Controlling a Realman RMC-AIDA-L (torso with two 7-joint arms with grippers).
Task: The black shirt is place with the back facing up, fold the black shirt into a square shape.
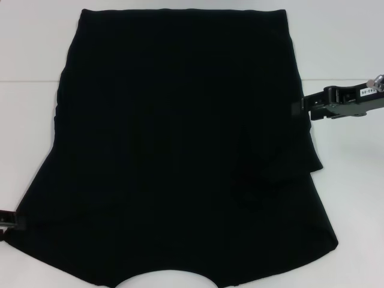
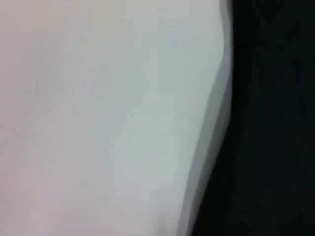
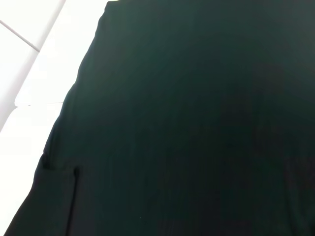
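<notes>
The large plain black soft-fabric T-shirt (image 1: pixel 174 150) lies flat on the white bench (image 1: pixel 348 36), filling most of the head view. Its straight hem sits at the far edge, and the body widens toward the near side, where a curved neckline cuts into the near edge. On the robot's right, a fold of cloth, probably a sleeve turned inward, overlaps the body. No lettering shows.

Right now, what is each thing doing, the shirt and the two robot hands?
black shirt: spread flat on the white table, plain side up, right side partly folded in, curved neckline nearest the robot.
left tool: at the shirt's near left corner, mostly out of view.
right tool: at the shirt's right edge, reaching in from the right.
</notes>
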